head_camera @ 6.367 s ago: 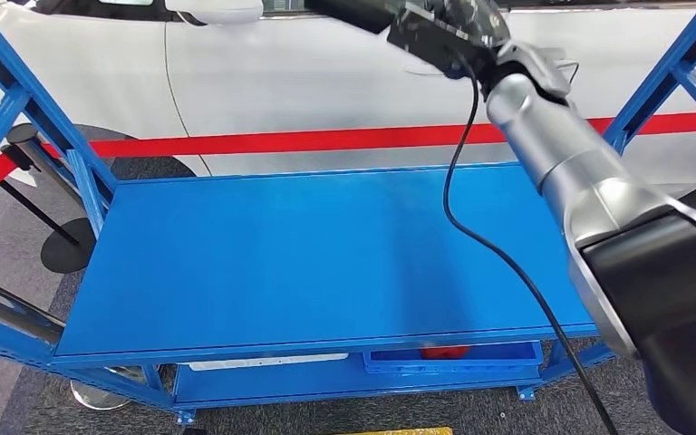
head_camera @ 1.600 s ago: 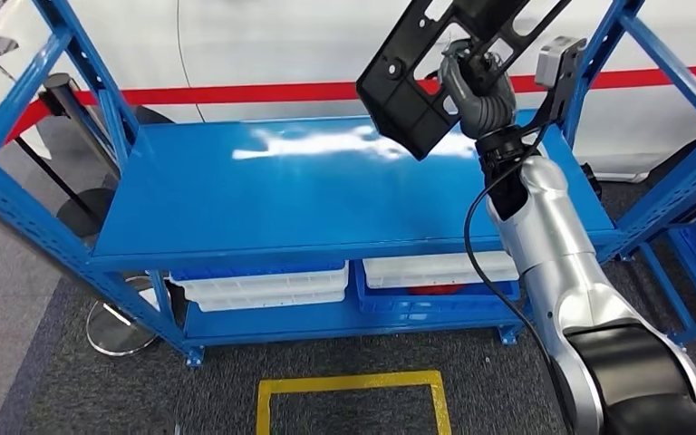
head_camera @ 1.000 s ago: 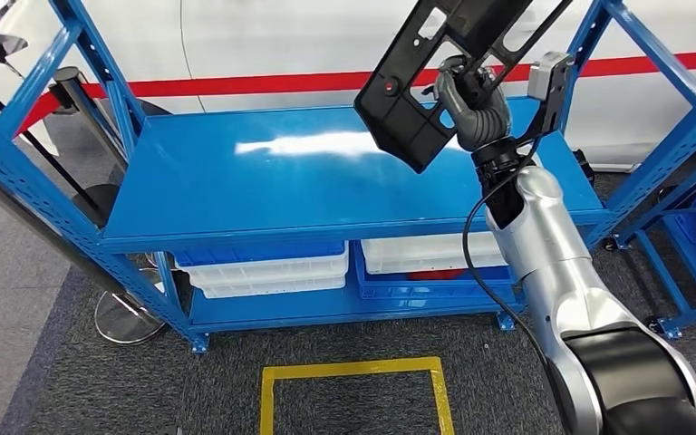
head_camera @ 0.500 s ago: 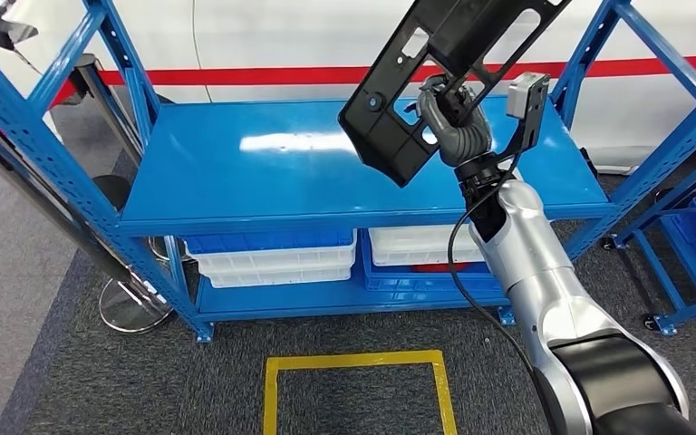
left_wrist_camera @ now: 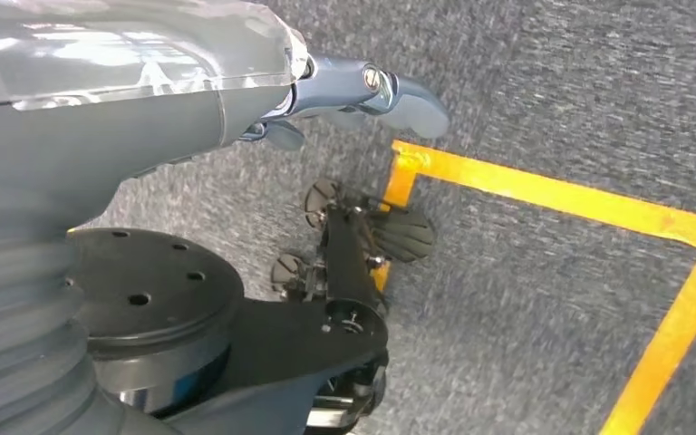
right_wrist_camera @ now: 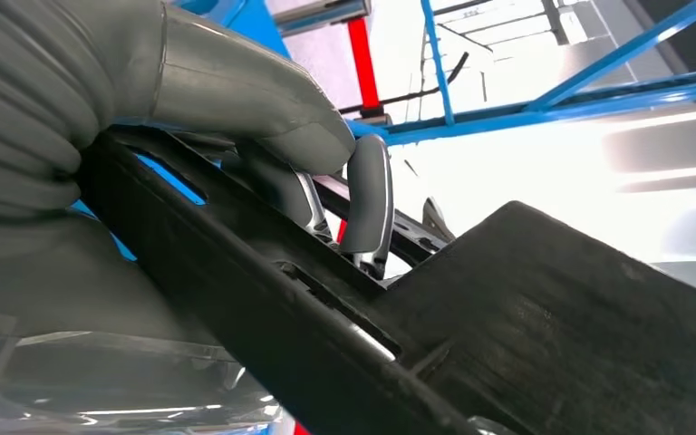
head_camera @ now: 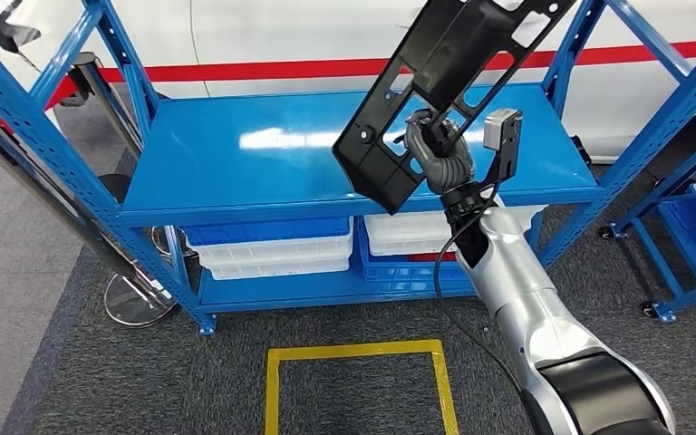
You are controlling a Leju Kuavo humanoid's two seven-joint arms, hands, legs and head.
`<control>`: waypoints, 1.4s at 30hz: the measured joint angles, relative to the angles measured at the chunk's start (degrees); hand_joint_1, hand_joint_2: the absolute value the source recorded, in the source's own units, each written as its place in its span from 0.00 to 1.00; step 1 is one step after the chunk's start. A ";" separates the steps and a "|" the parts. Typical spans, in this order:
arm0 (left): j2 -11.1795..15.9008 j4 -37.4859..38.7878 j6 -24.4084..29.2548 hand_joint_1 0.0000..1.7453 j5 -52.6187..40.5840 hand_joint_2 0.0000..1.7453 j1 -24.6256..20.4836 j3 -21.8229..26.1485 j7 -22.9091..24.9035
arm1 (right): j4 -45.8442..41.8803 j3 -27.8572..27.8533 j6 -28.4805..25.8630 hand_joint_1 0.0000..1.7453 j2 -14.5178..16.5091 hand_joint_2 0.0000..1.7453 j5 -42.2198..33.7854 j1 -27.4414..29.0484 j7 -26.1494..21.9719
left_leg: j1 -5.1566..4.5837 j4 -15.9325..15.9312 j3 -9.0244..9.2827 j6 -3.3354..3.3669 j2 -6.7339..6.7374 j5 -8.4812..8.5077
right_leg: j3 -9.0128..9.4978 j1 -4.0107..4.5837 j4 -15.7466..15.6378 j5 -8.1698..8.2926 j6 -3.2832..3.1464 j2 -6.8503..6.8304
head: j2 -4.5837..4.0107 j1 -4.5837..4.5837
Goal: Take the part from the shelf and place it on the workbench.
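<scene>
Part in right hand

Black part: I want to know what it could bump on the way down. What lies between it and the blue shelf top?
Nothing: in the head view the black part, gripped by the right robot hand, hangs above a bare blue shelf top.

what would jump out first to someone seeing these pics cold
First, the big black part, held up at a slant by the right hand above the blue shelf. Next, the white bins on the lower level of that shelf, and the yellow square taped on the grey carpet in front of it. The left hand hangs over the carpet, holding nothing.
</scene>
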 joint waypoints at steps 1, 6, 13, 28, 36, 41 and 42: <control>0.02 0.00 0.38 0.00 -0.13 1.00 -0.02 0.00 0.14 | -0.01 0.14 0.00 1.00 0.17 1.00 0.08 0.09 0.08 | 0.08 2.74 -1.02 -0.24 -0.01 -2.19 | -0.36 -0.15 -0.20 0.48 -0.29 -0.10 | 0.00 -0.01; 0.03 0.00 1.51 0.00 -0.29 1.00 -0.05 0.00 0.58 | 0.02 0.45 0.00 1.00 0.42 1.00 0.15 1.07 0.31 | 0.62 11.91 -1.93 -1.13 0.04 -7.49 | -3.15 -0.17 0.52 2.11 -0.15 -0.08 | 0.01 -0.01; 0.10 0.00 1.97 0.00 -0.60 1.00 -0.16 0.00 0.95 | -0.05 0.51 0.16 1.00 0.44 1.00 0.13 1.29 0.40 | 0.42 -1.41 5.77 0.42 -0.24 -2.91 | -5.19 -0.21 1.37 4.12 2.20 0.02 | 0.01 0.00; 0.25 -0.02 2.58 0.00 -1.48 1.00 -0.07 0.00 1.01 | 0.35 0.65 0.52 1.00 0.01 1.00 -1.11 2.50 -0.31 | -0.04 -2.56 -1.68 0.65 0.07 5.40 | 3.41 0.80 0.26 -3.69 0.47 0.36 | 0.01 -0.05; 0.55 -0.02 2.76 0.00 -1.40 1.00 0.33 0.00 1.03 | 0.37 1.01 1.08 1.00 0.34 1.00 -1.46 4.70 -0.42 | 0.70 13.62 -4.42 -1.59 0.05 -5.35 | -1.82 0.19 -0.70 1.84 -0.94 -0.17 | 0.00 -0.08; 0.68 -0.02 2.82 0.00 -1.40 1.00 0.26 0.00 0.95 | -0.11 1.08 0.81 1.00 0.30 1.00 -0.84 6.02 -0.80 | 0.87 -1.05 7.35 -1.41 -0.13 -3.75 | -5.04 0.16 0.89 3.79 0.55 -0.10 | 0.01 -0.07; 0.68 -0.02 2.81 0.00 -1.39 1.00 0.27 0.00 0.90 | -0.36 1.22 0.70 1.00 0.28 1.00 -0.33 6.81 -1.28 | 0.68 -2.22 7.95 -1.02 -0.23 -4.28 | -5.18 0.22 0.92 4.18 0.93 -0.12 | 0.02 -0.05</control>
